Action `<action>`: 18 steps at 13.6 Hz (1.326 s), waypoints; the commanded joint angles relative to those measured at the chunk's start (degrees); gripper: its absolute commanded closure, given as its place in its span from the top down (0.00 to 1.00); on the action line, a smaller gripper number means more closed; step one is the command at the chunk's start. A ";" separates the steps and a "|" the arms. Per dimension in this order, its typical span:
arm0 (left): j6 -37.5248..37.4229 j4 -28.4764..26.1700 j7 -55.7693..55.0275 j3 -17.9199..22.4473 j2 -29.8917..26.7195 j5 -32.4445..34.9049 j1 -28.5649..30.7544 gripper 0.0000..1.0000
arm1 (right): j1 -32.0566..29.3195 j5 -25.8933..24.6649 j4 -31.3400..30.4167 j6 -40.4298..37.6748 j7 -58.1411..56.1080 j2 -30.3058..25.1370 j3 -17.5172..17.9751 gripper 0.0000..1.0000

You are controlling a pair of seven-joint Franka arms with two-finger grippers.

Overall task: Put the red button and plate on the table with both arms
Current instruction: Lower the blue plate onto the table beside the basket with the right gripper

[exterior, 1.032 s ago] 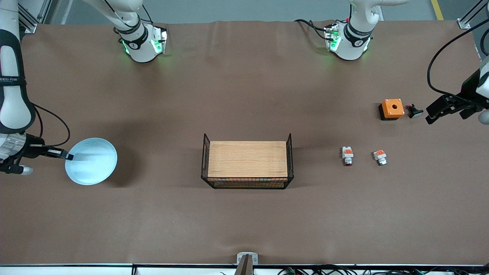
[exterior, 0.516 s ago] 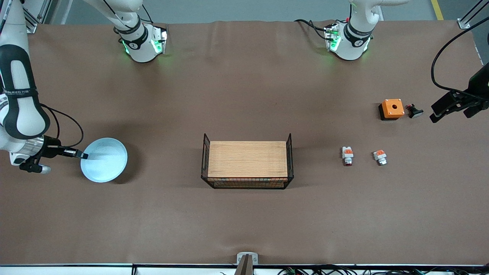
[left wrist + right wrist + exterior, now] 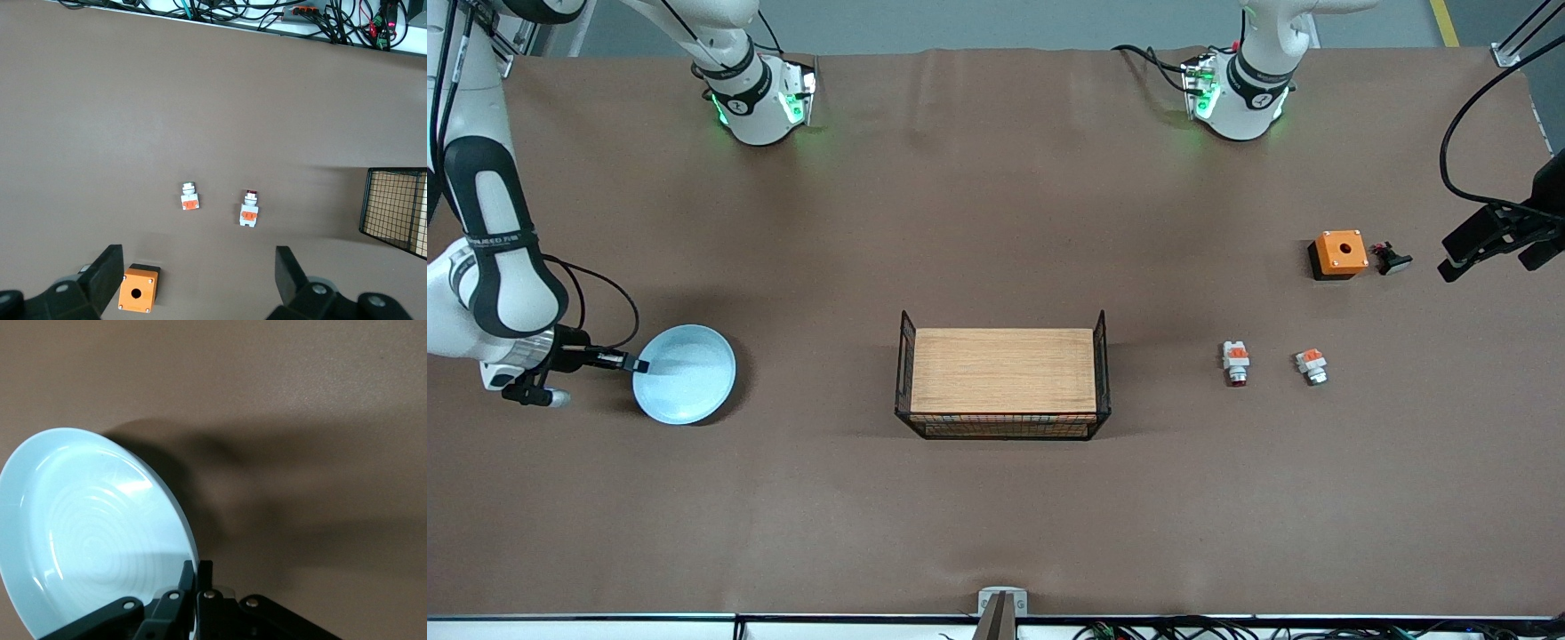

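My right gripper (image 3: pixel 637 364) is shut on the rim of the pale blue plate (image 3: pixel 687 374). It holds the plate tilted, low over the brown table (image 3: pixel 996 222) toward the right arm's end. In the right wrist view the jaws (image 3: pixel 203 572) pinch the plate (image 3: pixel 93 533) at its edge. The red button (image 3: pixel 1236 363) lies on the table between the rack and a similar block. My left gripper (image 3: pixel 1488 265) hangs open over the table's edge at the left arm's end. In the left wrist view the red button (image 3: pixel 249 212) lies apart from the wide-spread fingers (image 3: pixel 288 272).
A wooden-topped black wire rack (image 3: pixel 1003 378) stands mid-table. A similar orange-and-white block with a pale tip (image 3: pixel 1312 366) lies beside the red button. An orange box (image 3: pixel 1338 253) and a black button (image 3: pixel 1392 259) sit farther from the front camera, near my left gripper.
My right arm has carried the plate toward the rack and lower over the table. My left gripper has drawn away from the black button toward the table's edge, still open.
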 commanded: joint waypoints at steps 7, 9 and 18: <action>-2.41 1.61 0.67 -0.25 0.33 -0.54 -0.39 1.00 | -1.38 1.46 0.95 0.81 -3.63 1.11 1.14 0.59; -2.41 1.61 0.67 -0.25 0.33 -0.54 -0.39 1.00 | -1.20 1.55 1.31 0.81 -3.90 1.28 1.14 1.00; -2.41 1.61 0.32 -0.25 0.33 -0.80 -0.39 1.00 | 6.87 -13.01 3.06 -9.36 13.55 -12.32 1.23 1.00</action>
